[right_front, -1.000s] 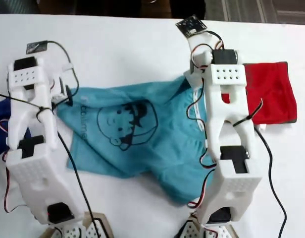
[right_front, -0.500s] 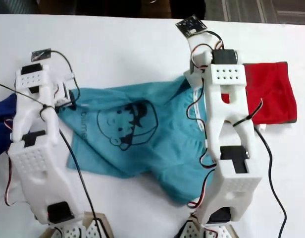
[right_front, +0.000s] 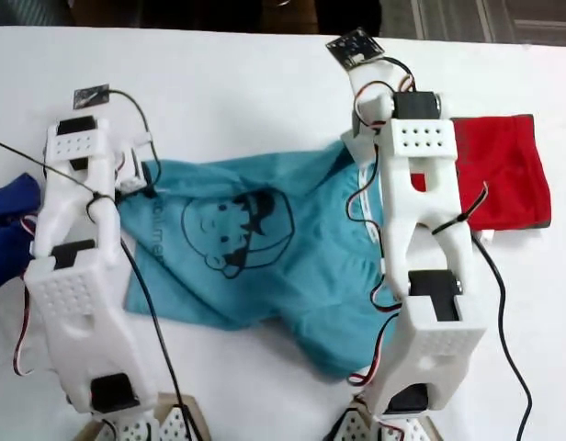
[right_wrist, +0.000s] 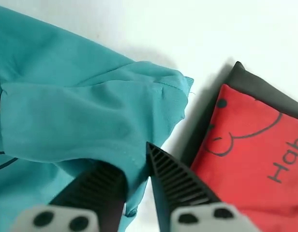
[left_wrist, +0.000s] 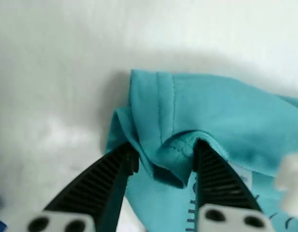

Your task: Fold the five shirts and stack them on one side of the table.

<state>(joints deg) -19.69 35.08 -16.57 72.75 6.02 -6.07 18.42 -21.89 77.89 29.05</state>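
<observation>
On the white surface the teal cotton shirt with a printed face lies spread, close to the folded red shirt. My left tool and right tool each pinch an opposite edge, I think to stretch it for folding.

teal shirt — spread, rumpled, centre | red shirt — folded, right side | blue shirt bunched at left edge

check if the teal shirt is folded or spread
Spread: the teal shirt lies open, print up; only two edges are bunched, one in the left gripper, one in the right gripper.
</observation>
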